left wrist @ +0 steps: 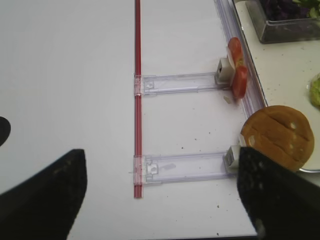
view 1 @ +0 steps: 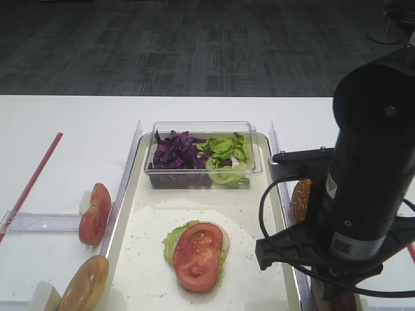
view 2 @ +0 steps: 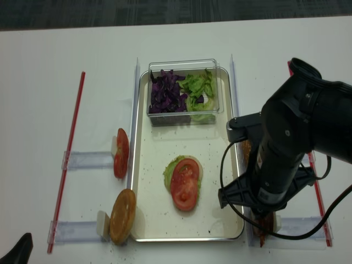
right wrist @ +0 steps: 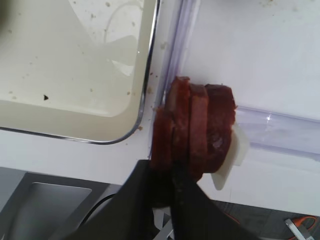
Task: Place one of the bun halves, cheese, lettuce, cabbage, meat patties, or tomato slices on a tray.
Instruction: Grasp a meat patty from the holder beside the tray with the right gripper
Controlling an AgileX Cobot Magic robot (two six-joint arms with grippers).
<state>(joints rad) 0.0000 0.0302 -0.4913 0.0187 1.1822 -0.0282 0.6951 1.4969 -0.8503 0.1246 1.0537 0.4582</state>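
**Pinching the outermost meat slice beside the tray**

Gripping at the near edge of the stack, the right claw (right wrist: 172,175) has its jaws drawn almost together on the outermost of the meat patties (right wrist: 197,132). The slices stand on edge, packed face to face against a white stop (right wrist: 235,155) in a clear plastic rail (right wrist: 280,131) on the counter (right wrist: 260,55). Their flat faces run roughly in line with the claw's reach, so the thin rim of one slice sits between the jaws.

What matters for the next move is the tray (right wrist: 142,90): it lies just to the left of the stack in the right wrist view, its raised rim close to the patties but not touching them. In my judgement the slice must be lifted clear of its neighbours, then carried over that rim.

Well apart on the far side, the left claw (left wrist: 165,200) hovers wide open and empty, near a bun half (left wrist: 277,136) and the tomato slices (left wrist: 237,67). The right arm is plainly the nearer one.
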